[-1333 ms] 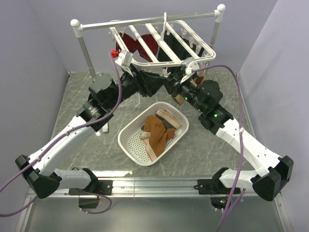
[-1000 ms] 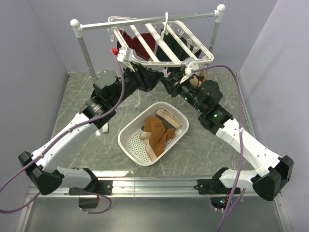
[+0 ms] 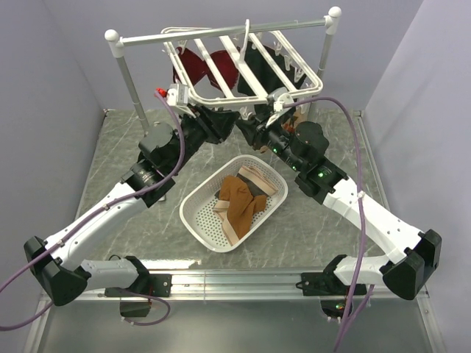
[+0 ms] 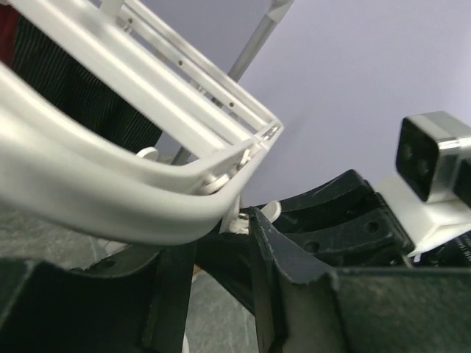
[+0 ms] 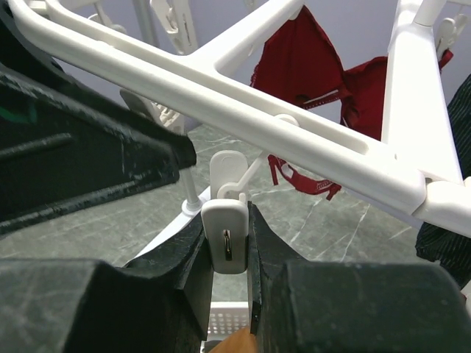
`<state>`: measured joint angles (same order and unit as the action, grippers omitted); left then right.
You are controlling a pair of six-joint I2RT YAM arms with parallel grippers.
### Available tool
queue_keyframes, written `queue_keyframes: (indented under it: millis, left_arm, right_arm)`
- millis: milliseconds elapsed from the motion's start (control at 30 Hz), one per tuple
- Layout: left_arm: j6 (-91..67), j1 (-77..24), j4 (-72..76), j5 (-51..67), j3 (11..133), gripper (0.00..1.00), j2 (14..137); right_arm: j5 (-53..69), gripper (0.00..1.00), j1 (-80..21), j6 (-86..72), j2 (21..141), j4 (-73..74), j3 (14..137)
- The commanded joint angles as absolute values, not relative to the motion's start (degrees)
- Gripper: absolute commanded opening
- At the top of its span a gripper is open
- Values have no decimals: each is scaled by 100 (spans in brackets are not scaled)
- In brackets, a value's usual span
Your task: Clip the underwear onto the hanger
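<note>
The white hanger (image 3: 234,53) hangs from the rail at the back. My left gripper (image 3: 223,122) reaches up under its front rim; in the left wrist view a white clip under the rim (image 4: 110,198) is between my fingertips, which are still closing. My right gripper (image 3: 248,127) meets it from the right and, in the right wrist view, the right gripper (image 5: 227,215) is shut on a white dangling clip (image 5: 227,237) under a hanger bar (image 5: 243,103). The rust-brown underwear (image 3: 237,202) lies in the basket, held by neither gripper.
The white perforated basket (image 3: 193,220) sits mid-table with beige pieces beside the underwear. A red garment (image 3: 193,65) and a dark striped garment (image 3: 254,70) hang from the hanger. The grey rail's post (image 3: 132,88) stands back left. Purple walls close in on both sides.
Both grippers have shifted slightly left, and the hanger's front edge has swung slightly left with them. The basket and underwear have not moved.
</note>
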<state>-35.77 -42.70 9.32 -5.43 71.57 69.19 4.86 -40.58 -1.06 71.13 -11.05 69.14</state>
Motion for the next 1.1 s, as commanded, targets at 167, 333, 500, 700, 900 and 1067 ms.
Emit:
queue_keyframes:
  millis: [167, 333, 500, 700, 900, 1067]
  left_arm:
    - [-3603, -4307, 1731, -624, 7330, 37, 7084]
    - [-3700, -4307, 1459, -791, 7506, 33, 7260]
    - [-3770, -4307, 1591, -677, 7558, 20, 7295]
    - [-4235, -4228, 1450, -615, 7594, 0, 7286]
    - [-4613, -4087, 1187, -563, 7664, 0, 7330]
    - [-4729, -4008, 1160, -457, 7664, 0, 7339]
  right_arm:
    - [545, 0, -4262, -132, 7251, -1125, 7295]
    - [563, 0, -4307, -123, 7251, -1169, 7295]
    - [650, 0, -4342, -105, 7242, -1178, 7251]
    - [536, 22, -4342, -79, 7111, -1160, 7085]
    - [404, 28, -4315, 123, 6873, -1318, 6689]
    - [448, 26, -4298, 202, 6926, -1397, 6680]
